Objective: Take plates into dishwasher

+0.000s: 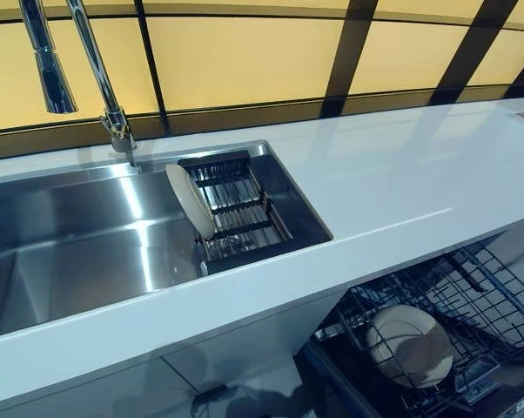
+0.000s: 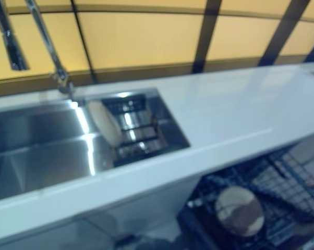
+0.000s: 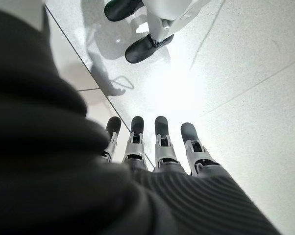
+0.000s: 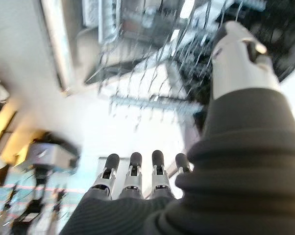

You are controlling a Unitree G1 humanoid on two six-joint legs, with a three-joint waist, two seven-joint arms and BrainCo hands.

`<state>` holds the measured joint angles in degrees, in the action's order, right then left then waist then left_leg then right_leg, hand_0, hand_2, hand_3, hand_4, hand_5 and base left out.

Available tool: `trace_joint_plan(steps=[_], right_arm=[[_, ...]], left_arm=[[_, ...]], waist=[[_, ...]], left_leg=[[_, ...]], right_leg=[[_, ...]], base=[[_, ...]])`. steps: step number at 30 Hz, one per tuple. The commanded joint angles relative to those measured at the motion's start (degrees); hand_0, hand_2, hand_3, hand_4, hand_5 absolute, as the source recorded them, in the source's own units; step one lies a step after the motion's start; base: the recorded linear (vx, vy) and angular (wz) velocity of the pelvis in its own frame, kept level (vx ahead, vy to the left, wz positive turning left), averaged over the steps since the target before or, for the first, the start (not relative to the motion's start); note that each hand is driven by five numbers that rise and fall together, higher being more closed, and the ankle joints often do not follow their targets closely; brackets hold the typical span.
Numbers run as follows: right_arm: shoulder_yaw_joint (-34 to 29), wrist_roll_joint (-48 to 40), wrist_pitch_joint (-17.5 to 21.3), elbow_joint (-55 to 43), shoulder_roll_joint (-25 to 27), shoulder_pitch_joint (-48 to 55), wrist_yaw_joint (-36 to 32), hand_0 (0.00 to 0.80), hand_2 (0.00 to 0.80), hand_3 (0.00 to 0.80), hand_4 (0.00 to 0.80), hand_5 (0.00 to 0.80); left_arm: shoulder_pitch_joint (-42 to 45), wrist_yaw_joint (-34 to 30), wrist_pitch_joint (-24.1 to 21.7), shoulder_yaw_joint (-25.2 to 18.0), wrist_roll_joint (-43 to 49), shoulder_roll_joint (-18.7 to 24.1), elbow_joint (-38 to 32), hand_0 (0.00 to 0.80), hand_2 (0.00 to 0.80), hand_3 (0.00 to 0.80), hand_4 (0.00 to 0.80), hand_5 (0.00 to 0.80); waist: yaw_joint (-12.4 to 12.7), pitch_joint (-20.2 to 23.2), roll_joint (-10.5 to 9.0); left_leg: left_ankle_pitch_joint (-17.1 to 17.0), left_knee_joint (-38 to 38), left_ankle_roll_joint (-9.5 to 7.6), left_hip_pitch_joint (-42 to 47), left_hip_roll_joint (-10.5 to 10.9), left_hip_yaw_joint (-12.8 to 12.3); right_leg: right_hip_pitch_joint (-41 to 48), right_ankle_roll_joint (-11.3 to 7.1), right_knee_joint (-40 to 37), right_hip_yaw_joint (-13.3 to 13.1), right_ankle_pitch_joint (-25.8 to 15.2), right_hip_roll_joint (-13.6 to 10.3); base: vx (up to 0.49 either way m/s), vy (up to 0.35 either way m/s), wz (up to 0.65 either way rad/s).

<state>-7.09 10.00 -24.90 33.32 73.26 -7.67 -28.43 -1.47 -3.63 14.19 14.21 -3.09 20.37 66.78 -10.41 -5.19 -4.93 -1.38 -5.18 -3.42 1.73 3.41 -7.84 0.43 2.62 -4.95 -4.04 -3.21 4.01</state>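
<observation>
Leaning on edge in the sink [image 1: 88, 235] drainer rack [image 1: 240, 213]: 1 pale plate [image 1: 190, 200]. Judged rigid, glazed, slippery, breakable; grip its upper rim. Left hand [image 3: 159, 147], right hand [image 4: 137, 174]: fingers straight, empty. Another plate [image 1: 408, 346] in dishwasher rack [image 1: 484, 300].

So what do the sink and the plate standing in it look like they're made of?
The sink looks like brushed stainless steel: silver-grey with streaky bright reflections. The plate leaning in the rack looks like glazed ceramic, off-white and smooth, though plastic can't be ruled out.
</observation>
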Motion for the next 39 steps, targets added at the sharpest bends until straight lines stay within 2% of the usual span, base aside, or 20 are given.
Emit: trace_joint_plan(steps=[1,5,8,12,17,20,24,25,28,30,34,39], right_arm=[[-1.69,-1.22,0.42,4.47,5.66,-4.24,-0.55,0.0,0.0,0.0,0.0,0.0],[-0.67,-3.25,2.13,6.64,9.05,-8.25,3.22,0.0,0.0,0.0,0.0,0.0],[1.42,-4.59,1.74,5.21,11.45,-13.33,6.3,0.0,0.0,0.0,0.0,0.0],[8.18,-4.04,1.92,4.65,13.59,-23.23,12.46,0.0,0.0,0.0,0.0,0.0],[20.01,-2.8,3.1,0.54,12.75,-39.21,21.43,0.0,0.0,0.0,0.0,0.0],[27.58,2.17,6.13,-3.52,11.47,-47.61,25.21,0.0,0.0,0.0,0.0,0.0],[33.39,11.13,11.91,-8.77,10.81,-53.37,27.77,0.0,0.0,0.0,0.0,0.0],[36.22,15.09,14.35,-10.45,10.72,-55.82,28.72,0.0,0.0,0.0,0.0,0.0],[42.07,21.89,17.27,-13.33,10.45,-60.19,29.52,0.0,0.0,0.0,0.0,0.0],[46.09,26.65,20.59,-14.48,10.2,-62.94,30.24,0.0,0.0,0.0,0.0,0.0],[53.76,34.6,24.45,-15.5,8.92,-69.24,31.71,0.0,0.0,0.0,0.0,0.0],[61.65,38.62,27.48,-17.0,6.74,-75.98,30.52,0.0,0.0,0.0,0.0,0.0]], left_arm=[[-1.25,0.93,-1.54,-1.11,-0.42,1.53,4.76,0.0,0.0,0.0,0.0,0.0],[-1.44,1.19,-1.81,-0.53,-1.06,1.81,5.37,0.0,0.0,0.0,0.0,0.0],[-1.37,1.22,-2.03,-0.1,-1.85,2.06,5.59,0.0,0.0,0.0,0.0,0.0],[-0.97,1.63,-2.62,0.78,-2.94,1.9,5.61,0.0,0.0,0.0,0.0,0.0],[-0.84,1.81,-2.85,2.15,-4.05,1.8,5.55,0.0,0.0,0.0,0.0,0.0],[-0.54,1.83,-2.38,2.77,-4.68,1.54,4.99,0.0,0.0,0.0,0.0,0.0],[-0.15,2.07,-2.14,3.19,-4.74,0.93,4.58,0.0,0.0,0.0,0.0,0.0],[-0.07,2.28,-2.04,3.39,-4.69,0.62,4.34,0.0,0.0,0.0,0.0,0.0],[-0.03,2.84,-1.34,4.19,-5.15,0.31,3.34,0.0,0.0,0.0,0.0,0.0],[-0.22,3.09,-0.64,4.53,-5.72,0.52,2.71,0.0,0.0,0.0,0.0,0.0],[-0.78,3.61,0.3,4.61,-7.21,0.81,2.34,0.0,0.0,0.0,0.0,0.0],[-0.66,3.12,0.25,4.08,-7.89,1.09,2.61,0.0,0.0,0.0,0.0,0.0]], waist=[[0.93,3.2,-1.82],[1.42,3.31,-2.16],[1.95,3.4,-2.23],[2.99,3.22,-2.04],[4.56,2.93,-1.8],[5.51,2.86,-1.54],[6.42,2.75,-1.37],[6.8,2.63,-1.36],[7.69,2.32,-1.38],[8.47,1.88,-1.62],[9.56,0.51,-1.83],[10.8,-0.4,-1.87]], left_leg=[[3.86,0.18,1.98,0.85,-2.91,0.11],[3.65,0.18,2.05,0.7,-2.8,0.49],[3.55,0.18,2.04,0.59,-2.45,1.22],[3.36,0.18,2.06,0.5,-1.99,2.12],[3.31,0.18,1.89,0.15,-1.28,3.69],[3.18,0.18,1.76,-0.07,-0.89,4.84],[2.88,0.18,1.58,-0.48,-0.61,6.07],[2.74,0.18,1.51,-0.77,-0.45,6.64],[2.38,0.18,1.42,-1.64,-0.24,7.8],[2.06,0.18,1.37,-2.38,-0.08,8.56],[1.24,0.18,1.34,-4.2,0.31,10.07],[0.39,0.18,1.34,-5.33,0.79,11.72]], right_leg=[[0.93,-4.68,-0.05,-0.78,0.32,-0.24],[0.96,-4.71,-0.05,-0.44,0.32,-0.26],[1.0,-4.68,-0.05,-0.3,0.41,-0.34],[1.16,-4.55,-0.05,0.43,0.72,-0.61],[1.21,-4.55,-0.05,1.47,1.18,-1.01],[1.31,-4.51,-0.05,2.44,1.57,-1.25],[1.27,-4.45,-0.05,3.36,1.84,-1.47],[1.15,-4.42,-0.05,3.79,1.95,-1.56],[0.63,-4.52,-0.05,4.82,2.07,-1.82],[0.16,-4.6,-0.05,5.74,2.1,-2.03],[-1.13,-4.69,-0.05,7.24,1.96,-2.31],[-1.81,-4.79,-0.05,8.93,1.91,-2.68]], base=[[0.0,0.0,0.0],[0.0,0.0,0.0],[0.0,0.0,0.0],[0.001,0.005,0.01],[0.008,0.023,0.09],[0.031,0.024,0.1],[0.034,0.018,0.17],[0.028,0.019,0.3],[0.024,0.022,0.3],[0.01,0.028,0.28],[-0.021,0.034,0.31],[0.016,0.029,0.22]])
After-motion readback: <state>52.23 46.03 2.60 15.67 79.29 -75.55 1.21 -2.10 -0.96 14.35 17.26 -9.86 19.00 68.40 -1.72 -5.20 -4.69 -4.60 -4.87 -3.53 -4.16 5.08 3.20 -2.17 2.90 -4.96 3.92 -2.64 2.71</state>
